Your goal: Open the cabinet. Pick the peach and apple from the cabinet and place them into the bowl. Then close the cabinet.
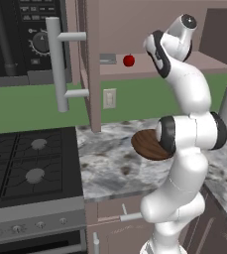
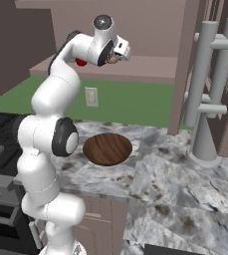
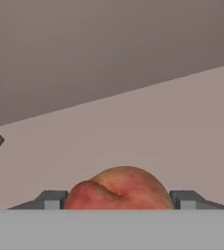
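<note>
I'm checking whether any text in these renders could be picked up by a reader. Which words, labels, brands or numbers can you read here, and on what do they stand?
None can be read.
Microwave control panel: rows of small pale marks around a dial, too small and blurred to read.
Stove front: knobs with no legible marking.
Cabinet, wall outlet, bowl, apple, peach: no text on them.

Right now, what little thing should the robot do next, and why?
Probably finish closing the gripper on the peach. The peach sits between the two fingertips on the cabinet shelf, and the bowl on the counter below is still empty. Then it could lift.
</note>
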You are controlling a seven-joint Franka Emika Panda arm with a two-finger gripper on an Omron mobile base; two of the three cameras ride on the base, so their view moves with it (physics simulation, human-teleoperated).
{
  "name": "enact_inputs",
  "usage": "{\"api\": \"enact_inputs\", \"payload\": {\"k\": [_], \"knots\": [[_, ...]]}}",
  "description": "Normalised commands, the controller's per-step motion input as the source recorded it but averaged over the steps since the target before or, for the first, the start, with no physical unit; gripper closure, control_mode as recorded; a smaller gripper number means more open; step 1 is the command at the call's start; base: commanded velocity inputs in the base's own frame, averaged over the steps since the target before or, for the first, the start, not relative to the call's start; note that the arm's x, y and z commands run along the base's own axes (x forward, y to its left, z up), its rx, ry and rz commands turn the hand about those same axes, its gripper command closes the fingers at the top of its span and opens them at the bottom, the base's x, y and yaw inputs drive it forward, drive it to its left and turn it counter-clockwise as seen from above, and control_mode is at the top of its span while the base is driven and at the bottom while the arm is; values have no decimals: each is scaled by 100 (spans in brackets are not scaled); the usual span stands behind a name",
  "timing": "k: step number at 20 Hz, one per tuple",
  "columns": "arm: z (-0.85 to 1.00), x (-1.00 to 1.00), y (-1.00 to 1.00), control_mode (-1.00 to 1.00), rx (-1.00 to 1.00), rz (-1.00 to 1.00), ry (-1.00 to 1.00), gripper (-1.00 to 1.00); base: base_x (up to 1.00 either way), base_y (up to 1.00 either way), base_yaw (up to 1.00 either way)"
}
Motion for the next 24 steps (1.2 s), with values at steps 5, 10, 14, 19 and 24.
{"api": "enact_inputs", "payload": {"k": [5, 10, 14, 19, 24], "knots": [[0, -80, 0, -100, 5, 1, -18, 100, 0, 0, 0], [13, -100, 0, -100, 0, 5, -12, 100, 0, 0, 0], [38, -100, 0, -100, 0, 4, -1, 100, 0, 0, 0], [57, -100, 0, -100, 0, 3, 4, 100, 0, 0, 0], [47, -100, 0, -100, -2, 2, 11, 100, 0, 0, 0]]}}
